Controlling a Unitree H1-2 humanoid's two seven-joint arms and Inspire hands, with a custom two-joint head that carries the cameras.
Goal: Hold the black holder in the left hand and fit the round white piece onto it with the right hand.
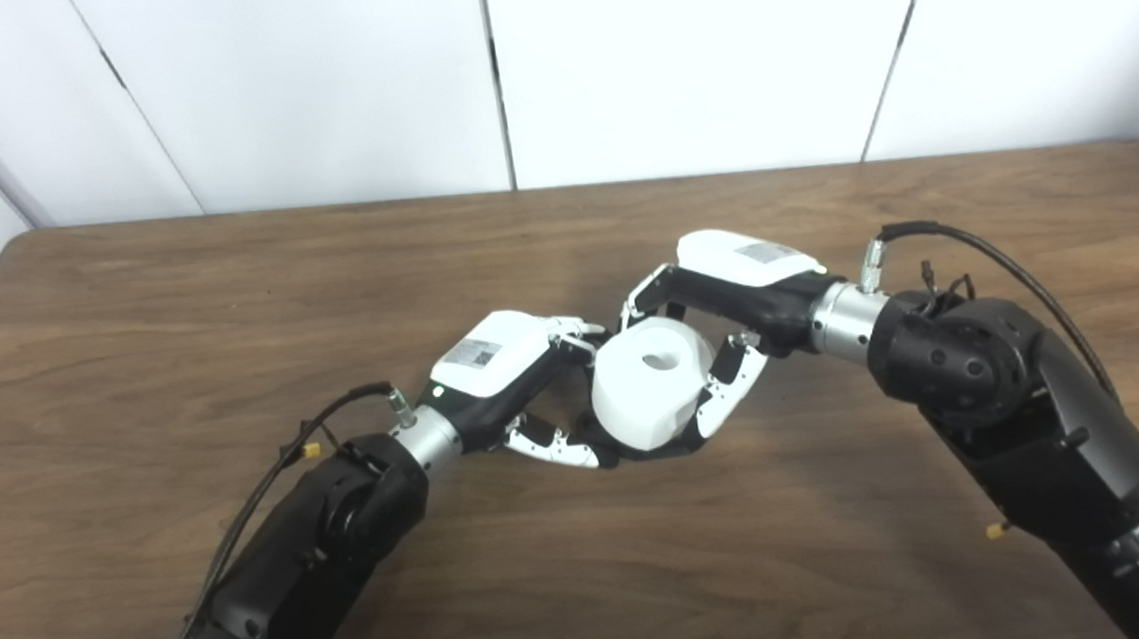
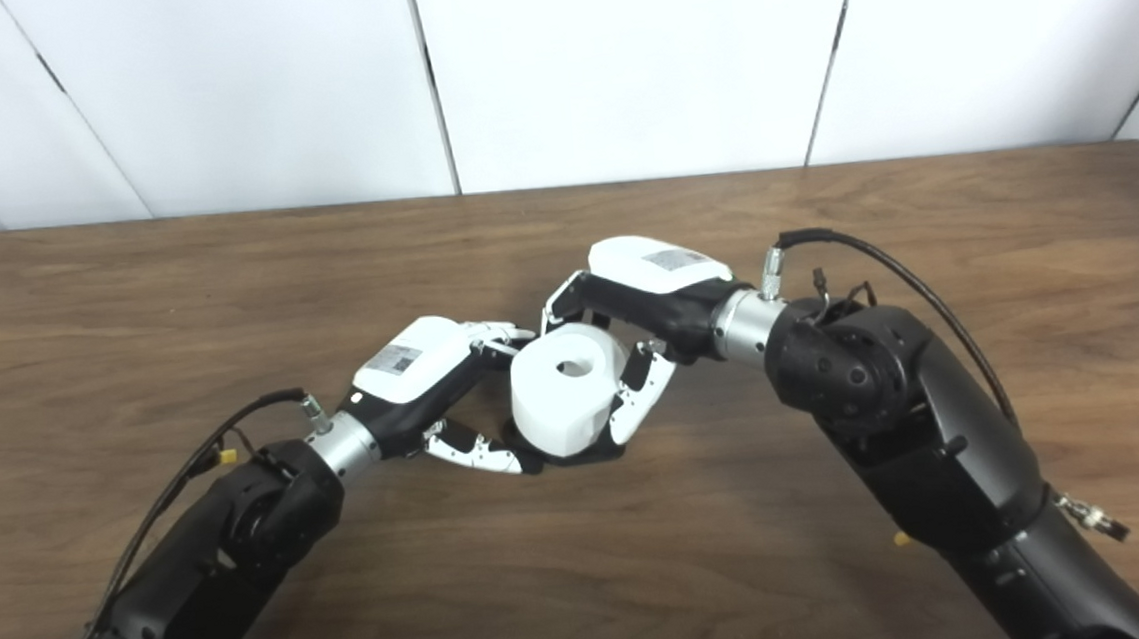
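Observation:
The round white piece [image 1: 649, 384], with a hole in its top, is at the middle of the table between both hands. My right hand [image 1: 737, 283] is shut on it, fingers behind it and thumb [image 1: 728, 389] on its right side. Only a thin dark sliver of the black holder [image 1: 639, 452] shows under the white piece; the rest is hidden. My left hand [image 1: 502, 364] reaches in from the left, its fingers [image 1: 559, 451] curled around the base and the left side, shut on the holder. The white piece sits right on top of the holder.
The brown wooden table [image 1: 228, 313] stretches to both sides, with its far edge against white wall panels [image 1: 671, 52]. Both dark forearms [image 2: 896, 407] come in from the bottom corners, with cables looping off the wrists.

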